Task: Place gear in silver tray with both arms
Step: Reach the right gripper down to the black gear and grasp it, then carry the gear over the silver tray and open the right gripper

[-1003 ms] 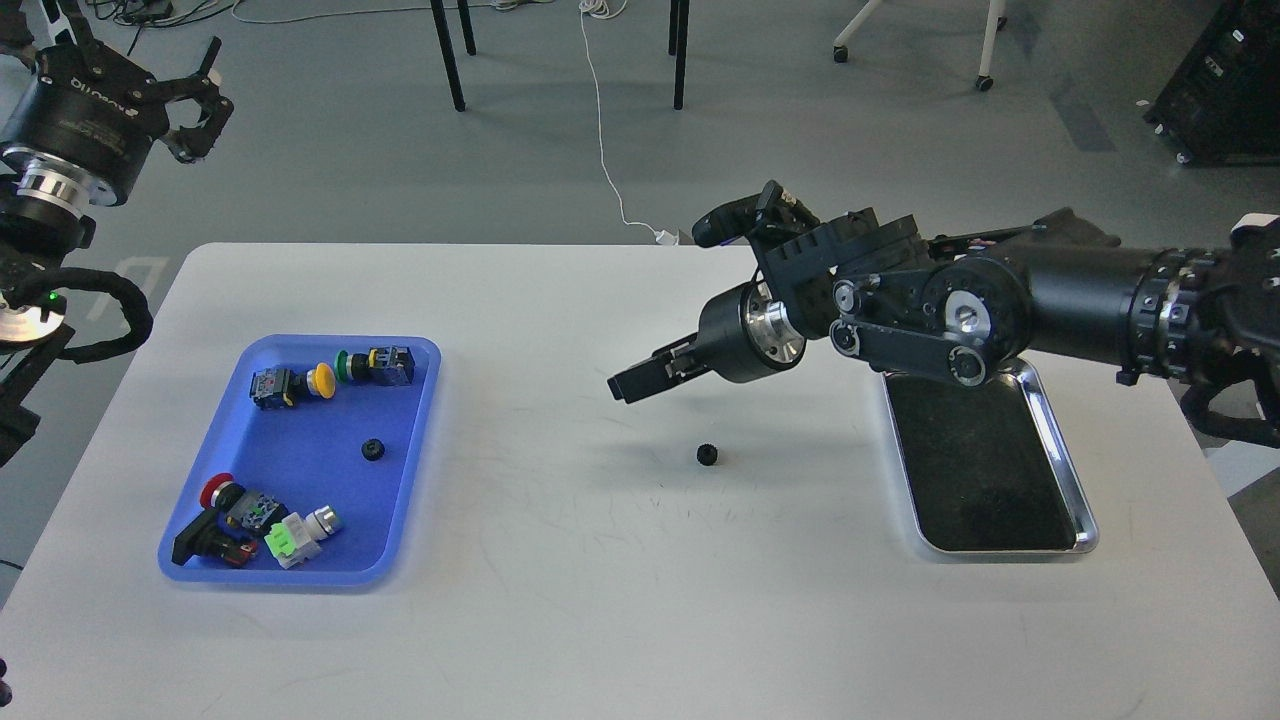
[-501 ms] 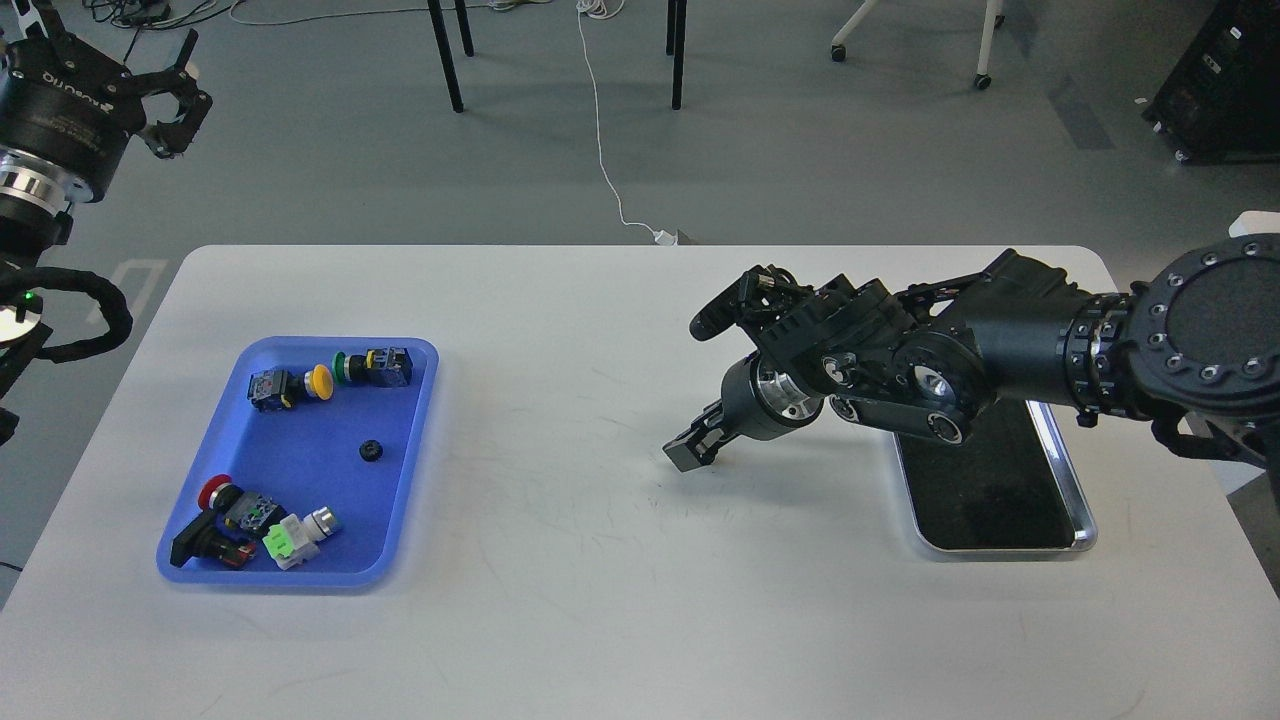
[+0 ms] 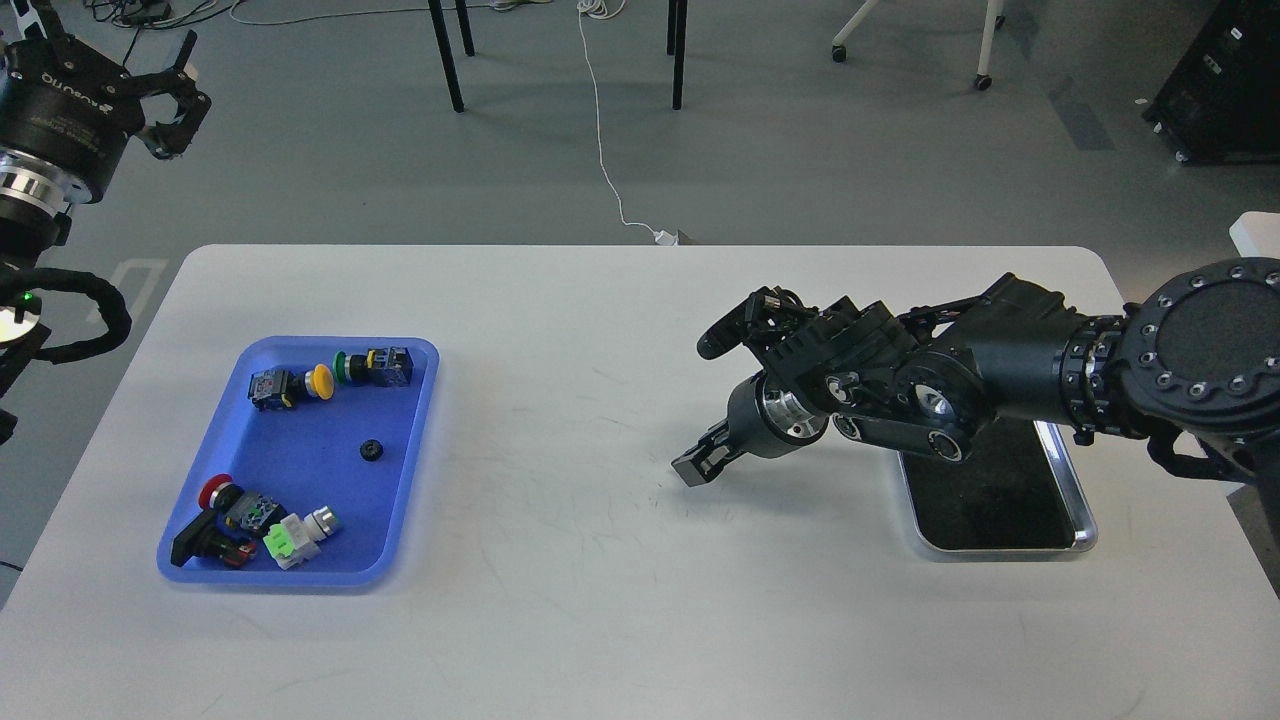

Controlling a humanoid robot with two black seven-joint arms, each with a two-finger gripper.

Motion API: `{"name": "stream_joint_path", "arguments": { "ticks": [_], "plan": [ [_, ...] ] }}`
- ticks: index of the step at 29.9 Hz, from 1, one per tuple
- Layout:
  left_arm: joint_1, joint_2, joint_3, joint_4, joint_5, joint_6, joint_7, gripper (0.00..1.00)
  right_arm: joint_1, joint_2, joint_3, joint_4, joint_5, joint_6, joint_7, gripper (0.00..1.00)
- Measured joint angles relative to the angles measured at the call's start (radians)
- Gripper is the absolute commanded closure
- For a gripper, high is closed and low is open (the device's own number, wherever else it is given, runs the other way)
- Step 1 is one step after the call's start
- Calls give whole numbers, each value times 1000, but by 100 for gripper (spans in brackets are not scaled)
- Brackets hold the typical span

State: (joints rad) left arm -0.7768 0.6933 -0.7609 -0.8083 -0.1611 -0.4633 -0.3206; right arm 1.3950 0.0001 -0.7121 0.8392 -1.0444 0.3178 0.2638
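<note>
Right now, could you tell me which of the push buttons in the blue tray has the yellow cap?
The yellow-capped push button lies at the far end of the blue tray, between a dark switch block and the green-capped one. The red-capped one lies at the near end.

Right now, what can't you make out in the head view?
- Right gripper: dark, low over the white table; open or shut, and anything under it, unclear.
- Silver tray: far end hidden by the right arm.
- Left gripper: arm cut off by left edge.
- Small black part in blue tray: too small to identify.
</note>
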Motion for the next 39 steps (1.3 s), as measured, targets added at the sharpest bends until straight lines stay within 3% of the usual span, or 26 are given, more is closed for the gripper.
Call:
{"name": "stream_joint_path", "arguments": {
  "ticks": [3, 10, 19, 30, 39],
  "plan": [
    [1, 1, 0, 0, 0, 0, 0, 3, -6, 0, 0, -2, 0, 0, 0, 65],
    [1, 13, 6, 0, 1, 0, 1, 3, -9, 0, 2, -6, 1, 0, 6, 93],
    [1, 15, 8, 0, 2, 0, 2, 3, 15, -16, 15, -9, 0, -7, 11, 94],
    [1, 26, 10, -16, 2, 4, 2, 3, 123, -342, 29, 129, -55, -5, 13, 93],
    [1, 28, 9, -45, 2, 11, 3, 3, 37, -641, 32, 267, -180, -28, 12, 93]
  ]
}}
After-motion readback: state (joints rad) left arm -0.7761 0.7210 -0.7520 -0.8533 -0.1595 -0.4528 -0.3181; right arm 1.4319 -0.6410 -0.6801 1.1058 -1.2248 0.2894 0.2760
